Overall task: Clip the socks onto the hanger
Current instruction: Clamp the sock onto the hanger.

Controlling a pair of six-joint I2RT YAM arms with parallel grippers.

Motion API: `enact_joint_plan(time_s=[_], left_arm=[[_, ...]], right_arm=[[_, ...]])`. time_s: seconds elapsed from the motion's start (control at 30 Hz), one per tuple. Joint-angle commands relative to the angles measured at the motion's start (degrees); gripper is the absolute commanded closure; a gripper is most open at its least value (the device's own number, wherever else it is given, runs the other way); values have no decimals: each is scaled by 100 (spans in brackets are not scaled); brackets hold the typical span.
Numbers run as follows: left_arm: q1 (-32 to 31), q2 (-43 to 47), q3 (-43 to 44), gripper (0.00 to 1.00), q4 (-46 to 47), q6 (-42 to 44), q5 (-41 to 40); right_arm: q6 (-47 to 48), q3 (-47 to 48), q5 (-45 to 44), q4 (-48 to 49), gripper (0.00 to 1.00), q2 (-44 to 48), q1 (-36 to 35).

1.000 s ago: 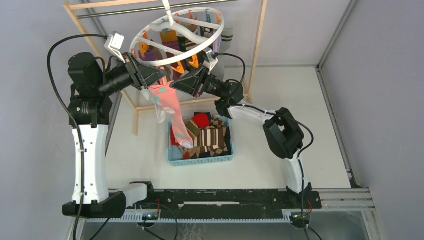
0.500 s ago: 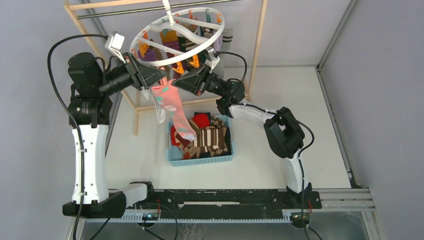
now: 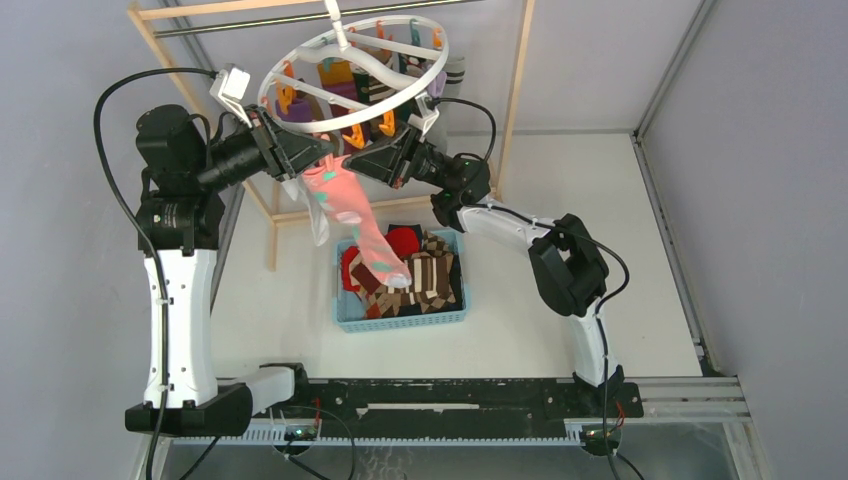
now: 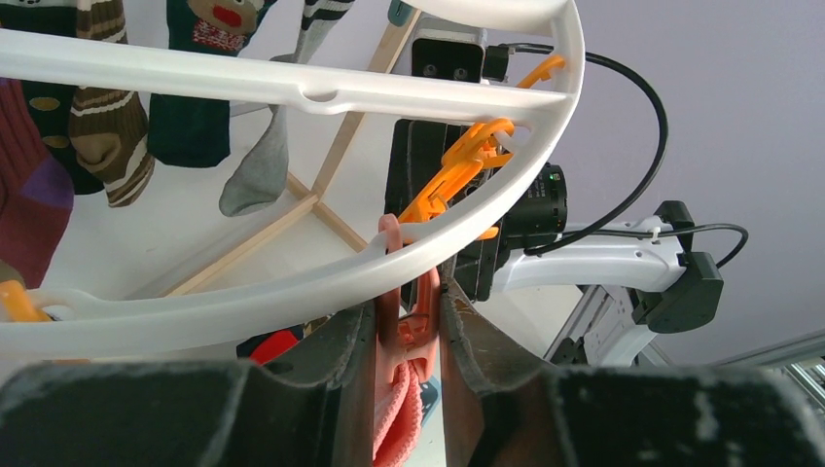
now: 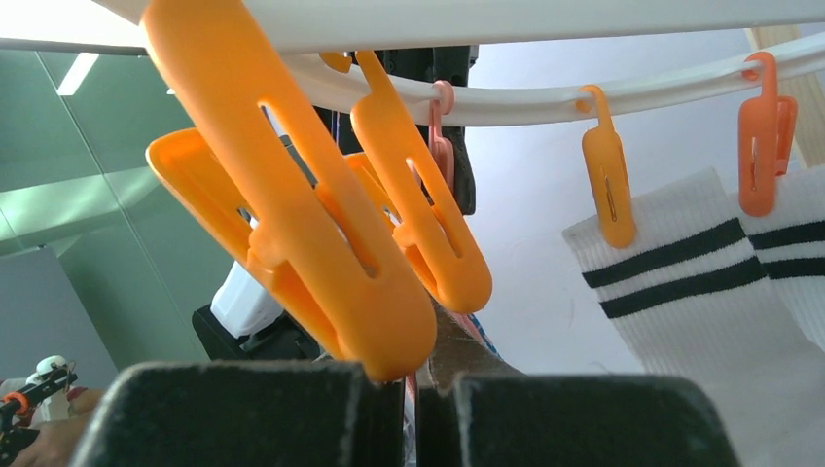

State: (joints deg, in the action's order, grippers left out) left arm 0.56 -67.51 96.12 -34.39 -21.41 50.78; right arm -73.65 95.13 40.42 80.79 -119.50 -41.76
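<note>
right now we're at the clipping step itself: the left gripper (image 3: 322, 155) is clamped on a pink clip (image 4: 409, 311) at the near rim of the hanger (image 4: 292, 88), with the pink spotted sock (image 3: 352, 212) bunched just beneath it. the right gripper (image 3: 353, 159) has its fingers pressed together beside the cuff — whether it pinches any fabric we cannot tell. next, we judge, the cuff must sit between the clip's teeth before the squeeze comes off, or the sock drops. its long axis slants from the cuff at the rim down to the toe, which points toward the blue basket (image 3: 400, 321) below.
</note>
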Motion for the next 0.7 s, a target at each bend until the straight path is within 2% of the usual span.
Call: enact_joint_plan(time_s=[0.0, 0.47, 0.53, 0.67], left_arm=[[-3, 60, 320, 98, -182, 146, 303], [-3, 96, 290, 98, -180, 166, 352], [-3, 104, 270, 91, -184, 177, 328], [-4, 134, 195, 68, -182, 220, 251]], right_arm=[[-107, 383, -244, 346, 100, -15, -40], [-125, 602, -560, 341, 100, -135, -210], [-103, 572, -605, 341, 100, -121, -225], [-35, 499, -665, 320, 100, -93, -245]])
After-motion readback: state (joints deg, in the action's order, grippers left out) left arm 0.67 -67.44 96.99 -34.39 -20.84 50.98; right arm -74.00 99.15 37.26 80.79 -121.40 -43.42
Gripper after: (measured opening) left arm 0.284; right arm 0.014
